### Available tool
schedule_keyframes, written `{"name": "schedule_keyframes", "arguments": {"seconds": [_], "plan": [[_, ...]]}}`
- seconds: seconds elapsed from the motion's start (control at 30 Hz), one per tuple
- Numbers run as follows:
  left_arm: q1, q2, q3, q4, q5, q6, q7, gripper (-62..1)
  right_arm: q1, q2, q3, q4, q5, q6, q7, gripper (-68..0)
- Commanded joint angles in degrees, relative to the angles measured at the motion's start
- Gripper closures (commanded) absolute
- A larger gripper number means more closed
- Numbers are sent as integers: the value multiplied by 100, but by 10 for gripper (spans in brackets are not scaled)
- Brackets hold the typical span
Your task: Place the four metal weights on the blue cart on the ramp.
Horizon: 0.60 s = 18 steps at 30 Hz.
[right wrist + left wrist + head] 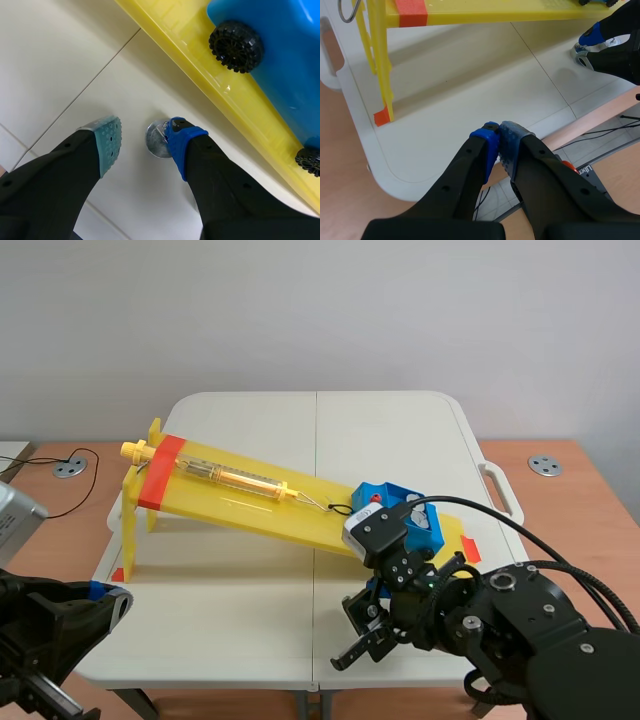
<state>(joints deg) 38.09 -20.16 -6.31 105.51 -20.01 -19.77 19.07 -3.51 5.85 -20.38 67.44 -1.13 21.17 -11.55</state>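
— One weight point(156, 145) on the table point(250, 620), then?

— At least that one. It is a small silver disc lying just beside the low edge of the yellow ramp point(230, 508), below the blue cart point(280, 45).

— And the right jaws?

— Part open, one finger on each side of the disc. The blue pad point(182, 142) touches its rim and the grey-green pad point(107, 142) stands clear. Nothing is gripped yet. I'd say they are placed to close across it.

— The left jaws?

— Closed on nothing, pads together, over the table's near corner. They are well away from the ramp, probably to keep clear.

— Which way does the disc point?

— It's round, so it has no long axis along the table. Its flat face is up and its short axis stands upright. The cart is the long thing, and its length runs along the ramp. A string ties it to the spring scale point(235, 477) uphill, which likely holds it at the low end.
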Motion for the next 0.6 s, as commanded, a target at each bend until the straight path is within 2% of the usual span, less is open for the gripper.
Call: {"name": "schedule_keyframes", "arguments": {"seconds": [0.0,0.07,0.3,0.47,0.57], "plan": [[-116,46,-46,391,-424,-203,-553,-31,551,-144,-33,192,131,-192,833,-229],[-116,46,-46,391,-424,-203,-553,-31,564,-144,-33,74,131,-192,852,-228],[-116,46,-46,391,-424,-203,-553,-31,619,-142,-33,-118,131,-192,826,-137],[-131,46,-46,391,-424,-203,-551,-31,619,-140,-33,-118,131,-192,643,-12],[-179,46,-46,391,-424,-205,-549,-31,608,-111,-31,-116,133,-188,549,-7]]}}
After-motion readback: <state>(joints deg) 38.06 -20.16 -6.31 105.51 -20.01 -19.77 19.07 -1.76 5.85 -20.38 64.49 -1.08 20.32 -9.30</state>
